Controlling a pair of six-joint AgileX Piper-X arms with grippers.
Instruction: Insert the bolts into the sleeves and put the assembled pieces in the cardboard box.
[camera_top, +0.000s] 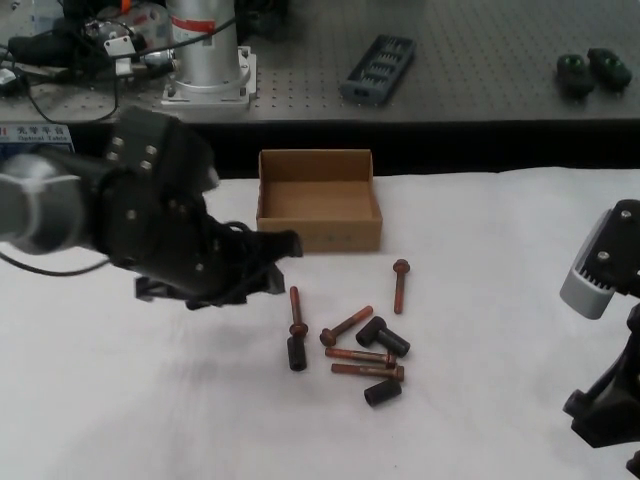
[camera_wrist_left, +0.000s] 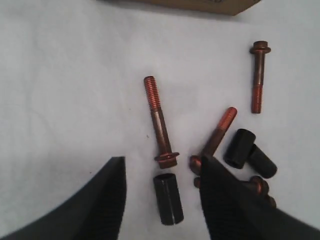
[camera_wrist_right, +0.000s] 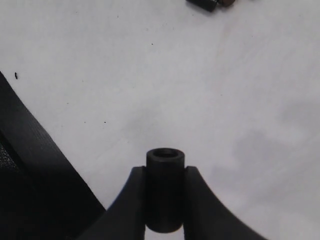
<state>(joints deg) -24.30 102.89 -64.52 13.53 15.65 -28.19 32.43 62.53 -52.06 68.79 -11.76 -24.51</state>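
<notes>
The left jaws stood wide over the tabletop (camera_wrist_left: 75, 75). A bolt (camera_wrist_left: 160, 120) lay just ahead of their gap, long axis running away, head nearest. The right jaws gripped a sleeve (camera_wrist_right: 165, 190), bore end exposed.

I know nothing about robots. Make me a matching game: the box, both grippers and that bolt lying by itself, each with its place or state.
1. cardboard box
2. left gripper
3. right gripper
4. lone bolt

A. shut on a black sleeve
B. apart from the pile, nearest the box
C. open over a loose sleeve
D. at the far edge of the white cloth

Pairs: 1-D, 2-C, 3-A, 4-B
</notes>
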